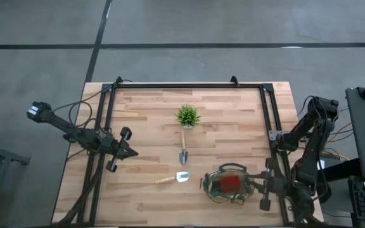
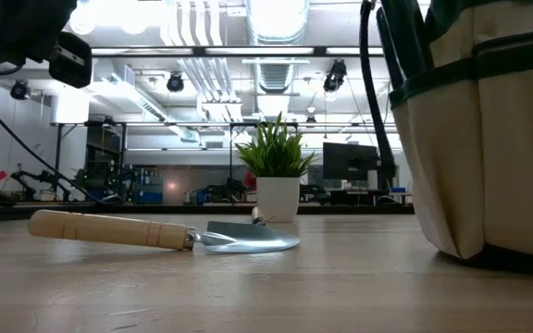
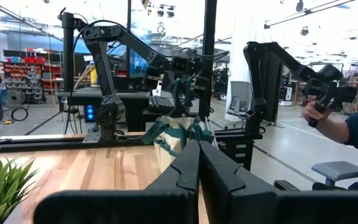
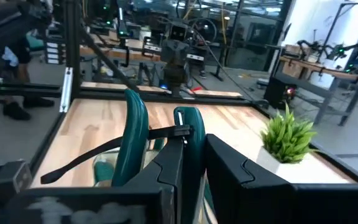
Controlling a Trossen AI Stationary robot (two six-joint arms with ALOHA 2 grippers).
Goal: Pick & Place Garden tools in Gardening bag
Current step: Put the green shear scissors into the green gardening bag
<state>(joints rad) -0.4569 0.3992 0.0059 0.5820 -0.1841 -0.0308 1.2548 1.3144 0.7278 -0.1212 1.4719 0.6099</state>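
From above, the gardening bag [image 1: 230,184] sits at about five o'clock on the tabletop [image 1: 144,120], with something red [image 1: 228,183] inside it. Two trowels lie outside: one [image 1: 183,151] near the centre, blade toward six o'clock, and another [image 1: 173,179] just below it, handle toward nine. A single potted plant [image 1: 187,116] stands at twelve o'clock of them. No shears show on the wood, so I judge the task partly done, with two trowels left to bag. The left gripper [image 1: 127,151] hangs at nine o'clock, well apart from the tools; the right gripper [image 1: 263,185] is at the bag's three o'clock edge.

At tabletop level, one trowel [image 2: 160,233] lies flat in front, the plant [image 2: 277,173] behind it, the bag's wall [image 2: 475,139] at three o'clock.

From the left wrist, that arm's jaws are clenched on nothing; the bag [image 3: 179,134] stands beyond them.

From the right wrist, teal shear handles [image 4: 135,134] stand up just ahead of the dark fingers [image 4: 229,174]. The jaws look nearly closed; I cannot tell if they grip anything.
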